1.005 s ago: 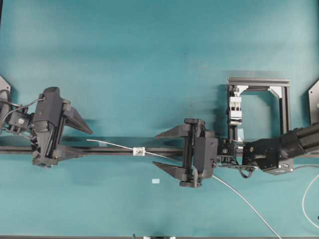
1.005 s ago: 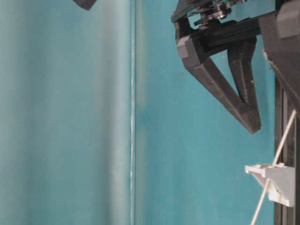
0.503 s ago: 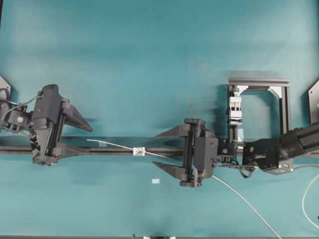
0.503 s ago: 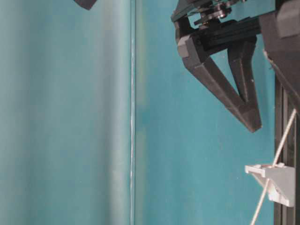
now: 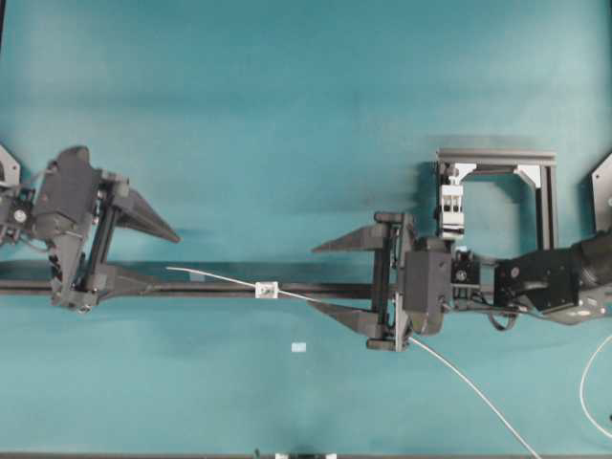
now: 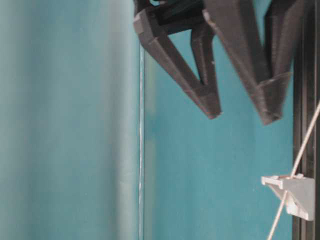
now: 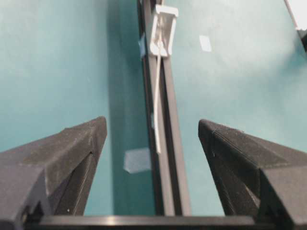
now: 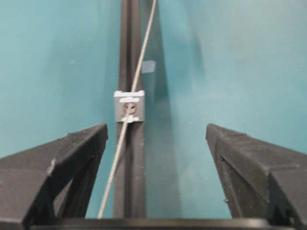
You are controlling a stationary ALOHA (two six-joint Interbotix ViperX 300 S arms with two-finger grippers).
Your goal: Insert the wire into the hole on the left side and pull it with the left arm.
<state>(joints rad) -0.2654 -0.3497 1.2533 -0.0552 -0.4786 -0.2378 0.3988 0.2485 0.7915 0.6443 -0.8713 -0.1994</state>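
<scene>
- My left gripper (image 5: 153, 258) is released: both fingers are spread wide, one on each side of the black rail (image 5: 316, 289), holding nothing.
- My right gripper (image 5: 330, 279) is likewise released, its fingers straddling the rail and the wire (image 5: 215, 278) without touching the wire.
- Overhead view: the wire runs from the near right of the table (image 5: 287, 115), passes under my right gripper, goes through the white fitting (image 5: 267, 290) on the rail, and ends free just short of my left fingertips.
- Right wrist view: the hole (image 8: 128, 107) is visible as a dark round opening in the fitting, with the wire passing through it. The overhead view is too coarse to resolve this.
- Left wrist view: the wire's free end (image 7: 158, 103) lies along the rail between my open fingers, near a pale tape patch (image 7: 137, 160).
- Table-level view: the wire slopes through the raised fitting (image 6: 292, 194).
</scene>
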